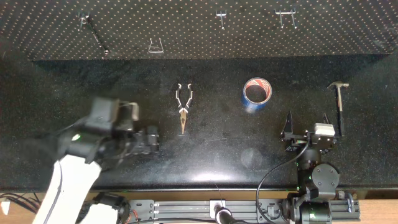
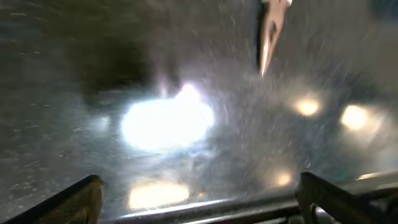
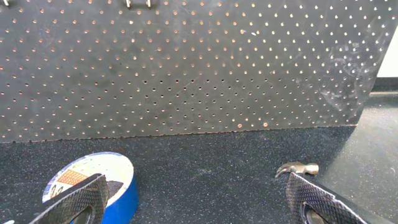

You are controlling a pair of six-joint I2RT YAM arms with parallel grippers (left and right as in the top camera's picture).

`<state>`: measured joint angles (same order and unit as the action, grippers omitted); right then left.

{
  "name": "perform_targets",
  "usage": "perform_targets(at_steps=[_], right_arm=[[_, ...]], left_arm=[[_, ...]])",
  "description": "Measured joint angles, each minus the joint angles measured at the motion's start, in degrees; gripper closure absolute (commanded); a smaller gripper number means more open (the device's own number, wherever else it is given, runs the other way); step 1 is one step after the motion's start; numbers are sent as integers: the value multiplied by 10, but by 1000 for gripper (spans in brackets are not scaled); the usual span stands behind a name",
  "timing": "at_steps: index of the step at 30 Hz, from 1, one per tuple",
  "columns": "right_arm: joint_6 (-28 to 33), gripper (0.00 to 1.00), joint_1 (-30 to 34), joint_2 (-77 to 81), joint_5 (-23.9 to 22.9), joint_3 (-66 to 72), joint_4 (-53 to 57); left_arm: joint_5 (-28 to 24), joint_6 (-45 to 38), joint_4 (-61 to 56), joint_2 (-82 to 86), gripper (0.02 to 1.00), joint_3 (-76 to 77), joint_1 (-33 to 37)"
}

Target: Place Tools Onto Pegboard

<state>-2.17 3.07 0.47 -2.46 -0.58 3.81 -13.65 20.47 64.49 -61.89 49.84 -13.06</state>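
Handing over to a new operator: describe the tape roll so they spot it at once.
Find the black pegboard along the far edge of the table. On the table before it, right of centre, the tape roll lies between the pliers and the hammer. It is the only round thing, blue-sided.

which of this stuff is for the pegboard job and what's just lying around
For the job: pliers, tape roll, hammer, pegboard, its hooks.
Just lying about: cables by the arms' bases, mounting rail.
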Motion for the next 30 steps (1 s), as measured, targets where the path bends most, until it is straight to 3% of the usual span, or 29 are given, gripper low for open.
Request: perform_targets(at_steps=[6,16,30], right_arm=[[0,62,0,0,0,0,0],[0,62,0,0,0,0,0],[0,62,0,0,0,0,0]], left_arm=[[68,28,-2,-150,23,136,-133],[80,49,-7,-365,23,250,-134],[92,50,-22,-480,23,334,-134]])
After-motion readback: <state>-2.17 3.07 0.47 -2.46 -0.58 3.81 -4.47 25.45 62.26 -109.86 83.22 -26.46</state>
